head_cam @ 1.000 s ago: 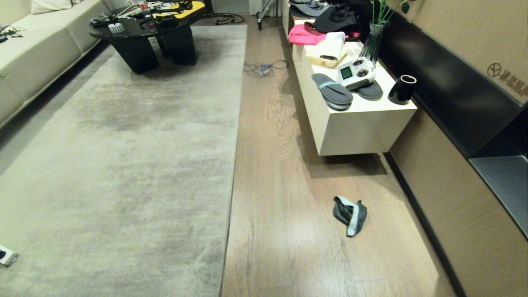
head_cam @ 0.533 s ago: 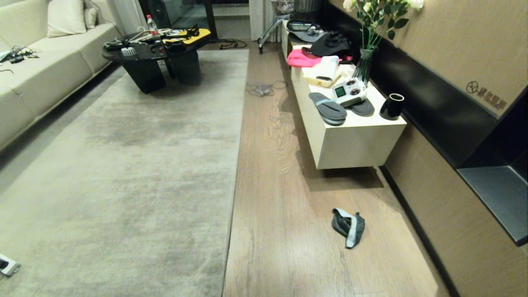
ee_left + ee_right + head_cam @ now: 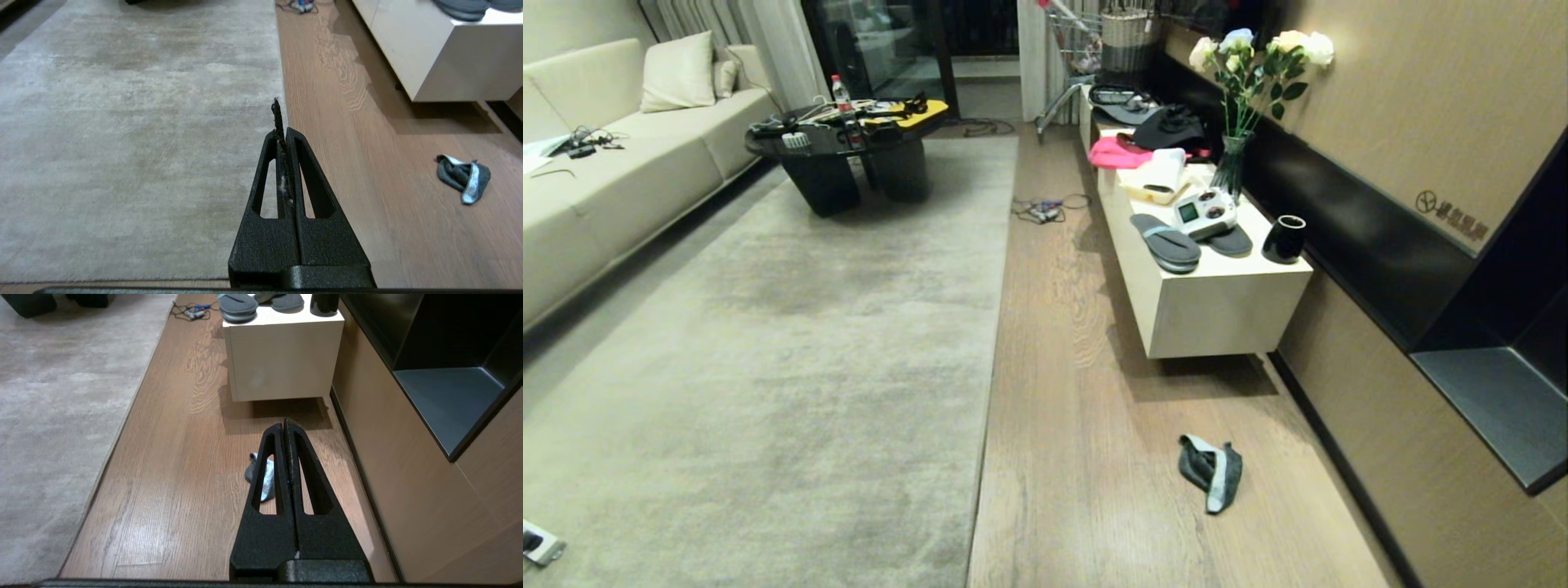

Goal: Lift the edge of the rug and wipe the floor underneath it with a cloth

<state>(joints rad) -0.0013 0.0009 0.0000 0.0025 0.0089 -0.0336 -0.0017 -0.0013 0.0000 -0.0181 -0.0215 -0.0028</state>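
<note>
While both arms hang parked and outside the head view, each wrist camera shows its own hand with the fingers pressed together and nothing between them. The left hand [image 3: 282,122] points out over the long edge of the rug [image 3: 768,343], right where pile meets wood; from it the cloth [image 3: 463,177] lies on the floor [image 3: 1094,457] at about three o'clock, well apart. The right hand [image 3: 284,428] hangs above bare planks, and the cloth [image 3: 261,475] shows just behind its left finger, partly hidden by it, so how near the two really are cannot be told.

In the head view the cloth [image 3: 1210,469] is a crumpled dark grey rag with a pale strip, lying at about five o'clock in the picture, on the wood between the rug's straight edge and the wall, near the end of the white counter [image 3: 1217,314]. The rug lies flat, filling the nine o'clock side.

On the counter rest two grey slippers [image 3: 1168,243], a white controller [image 3: 1203,214], a black cup [image 3: 1284,238], a pale tray [image 3: 1152,189] with white fabric heaped in it, pink fabric [image 3: 1115,153] and a glass vase [image 3: 1230,167] holding white flowers. A tangle of cables [image 3: 1045,211] lies on the floor at twelve o'clock.
</note>
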